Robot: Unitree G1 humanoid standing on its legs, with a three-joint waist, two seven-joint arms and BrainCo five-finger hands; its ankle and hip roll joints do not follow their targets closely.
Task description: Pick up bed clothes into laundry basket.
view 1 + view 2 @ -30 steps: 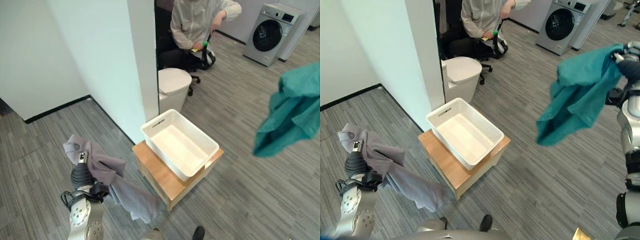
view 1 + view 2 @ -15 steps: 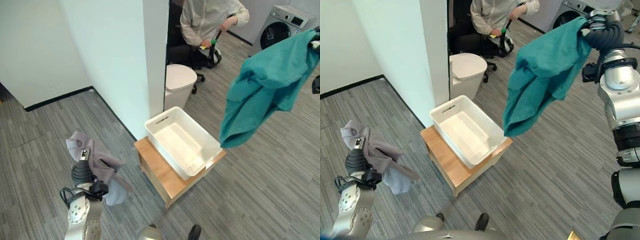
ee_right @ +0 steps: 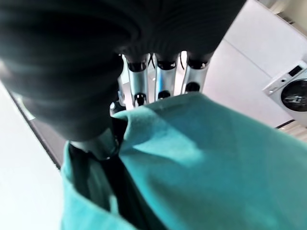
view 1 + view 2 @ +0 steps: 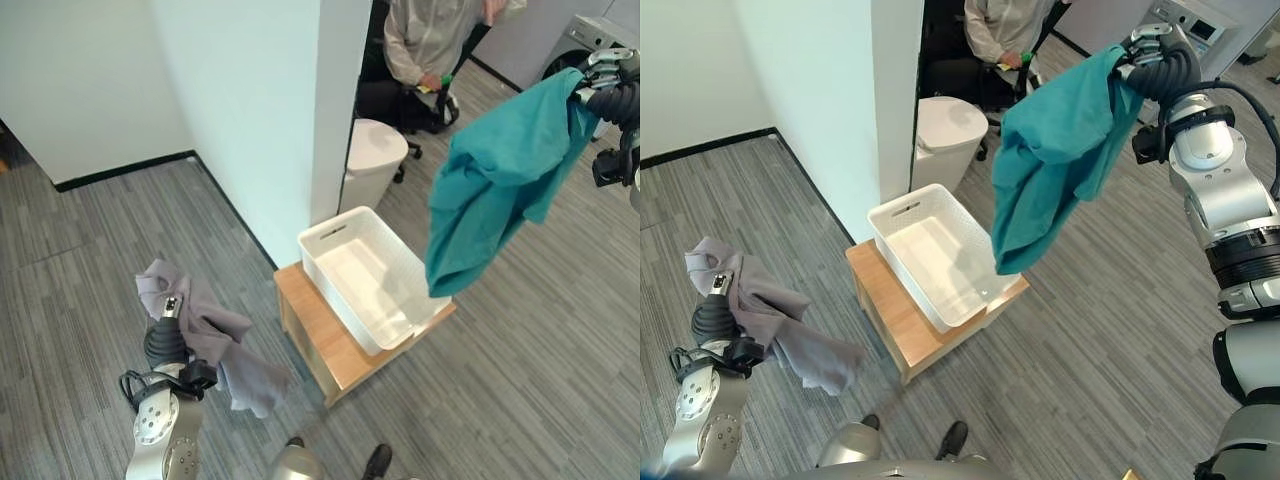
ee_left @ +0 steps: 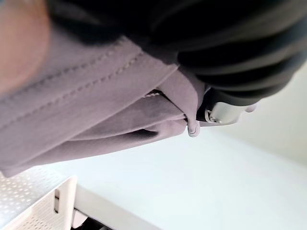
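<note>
A white perforated laundry basket (image 4: 345, 238) stands empty on a low wooden table (image 4: 322, 340) beside a white pillar. My right hand (image 4: 1156, 66) is raised at the upper right, shut on a teal cloth (image 4: 1052, 150) that hangs down over the basket's right side. The same teal cloth (image 3: 201, 158) lies draped across the right hand's fingers (image 3: 165, 72) in the right wrist view. At the lower left my left hand (image 4: 165, 340) is shut on a grey-mauve garment (image 4: 215, 335), which droops to the right, short of the table. That garment (image 5: 91, 115) covers the palm in the left wrist view.
A white pillar (image 4: 270, 110) rises just behind the basket, with a white lidded bin (image 4: 376, 160) beyond it. A person (image 4: 432, 40) sits on a chair at the back. A washing machine (image 4: 590, 35) stands at the far right. Grey striped carpet (image 4: 520, 370) surrounds the table.
My right hand has swung the teal cloth leftward until it hangs over the basket's right side. The grey garment in my left hand has swayed. The camera has shifted a little.
</note>
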